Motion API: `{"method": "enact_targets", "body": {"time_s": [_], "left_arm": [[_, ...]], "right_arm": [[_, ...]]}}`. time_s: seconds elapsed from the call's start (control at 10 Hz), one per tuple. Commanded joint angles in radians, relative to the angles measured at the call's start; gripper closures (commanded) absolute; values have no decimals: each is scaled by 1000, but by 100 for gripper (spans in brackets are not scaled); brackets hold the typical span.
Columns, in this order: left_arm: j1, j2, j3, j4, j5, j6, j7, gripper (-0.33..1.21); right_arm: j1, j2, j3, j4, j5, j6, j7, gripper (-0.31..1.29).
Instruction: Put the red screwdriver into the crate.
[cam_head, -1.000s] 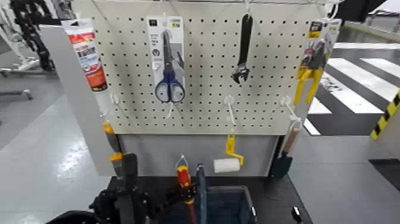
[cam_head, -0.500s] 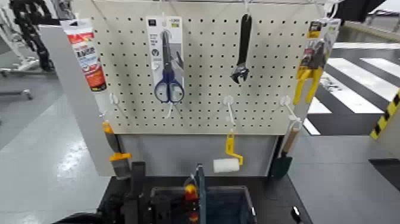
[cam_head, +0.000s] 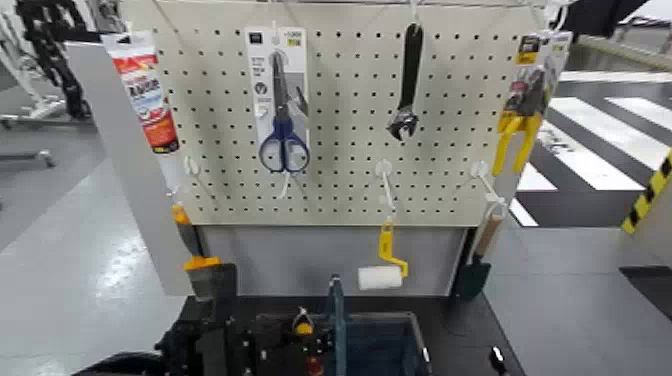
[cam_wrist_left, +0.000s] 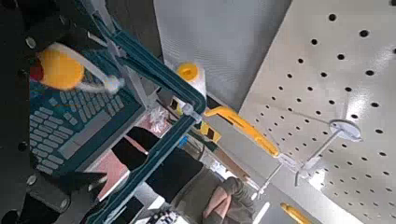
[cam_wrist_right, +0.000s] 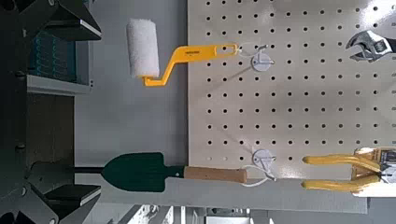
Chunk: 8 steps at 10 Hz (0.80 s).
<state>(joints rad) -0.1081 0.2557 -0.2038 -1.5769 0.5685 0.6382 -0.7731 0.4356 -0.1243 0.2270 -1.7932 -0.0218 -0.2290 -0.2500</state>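
Note:
The red screwdriver (cam_head: 305, 334) stands upright, released by my opening left gripper (cam_head: 290, 350), low inside the left compartment of the dark blue-grey crate (cam_head: 392, 332), just left of its upright divider handle (cam_head: 336, 315). The left wrist view shows the screwdriver's yellow-orange end (cam_wrist_left: 58, 67) over the crate's gridded floor (cam_wrist_left: 70, 121). My right gripper (cam_wrist_right: 51, 103) is open and empty, held off to the right of the crate and facing the pegboard.
A pegboard (cam_head: 340, 180) stands behind the crate with scissors (cam_head: 284, 110), a wrench (cam_head: 408, 85), yellow pliers (cam_head: 520, 125) and a tube (cam_head: 145, 90). Below hang an orange-handled scraper (cam_head: 195, 250), a yellow-handled paint roller (cam_head: 382, 272) and a trowel (cam_head: 478, 260).
My left gripper has opened and released the red screwdriver low inside the left compartment. The right arm has not moved.

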Motion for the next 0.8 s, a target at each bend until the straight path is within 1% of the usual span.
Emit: {"method": "enact_targets", "body": {"time_s": [0.1, 0.3, 0.4, 0.5, 0.6, 0.8], "left_arm": [[25, 4, 53, -69, -62, 4, -11, 9], [44, 5, 101, -132, -133, -8, -34, 10], [59, 2, 123, -178, -177, -51, -22, 10], [76, -1, 136, -232, -228, -91, 17, 10], [108, -6, 149, -273, -252, -173, 84, 10], [191, -21, 161, -319, -288, -330, 258, 10]], "right_arm": [[2, -1, 0, -2, -1, 2, 0, 14], [2, -1, 0, -3, -1, 4, 0, 14], [2, -1, 0, -3, -1, 5, 0, 15], [2, -1, 0, -5, -1, 7, 2, 15], [2, -3, 0, -6, -1, 8, 2, 15], [2, -6, 0, -12, -1, 19, 3, 15]]}}
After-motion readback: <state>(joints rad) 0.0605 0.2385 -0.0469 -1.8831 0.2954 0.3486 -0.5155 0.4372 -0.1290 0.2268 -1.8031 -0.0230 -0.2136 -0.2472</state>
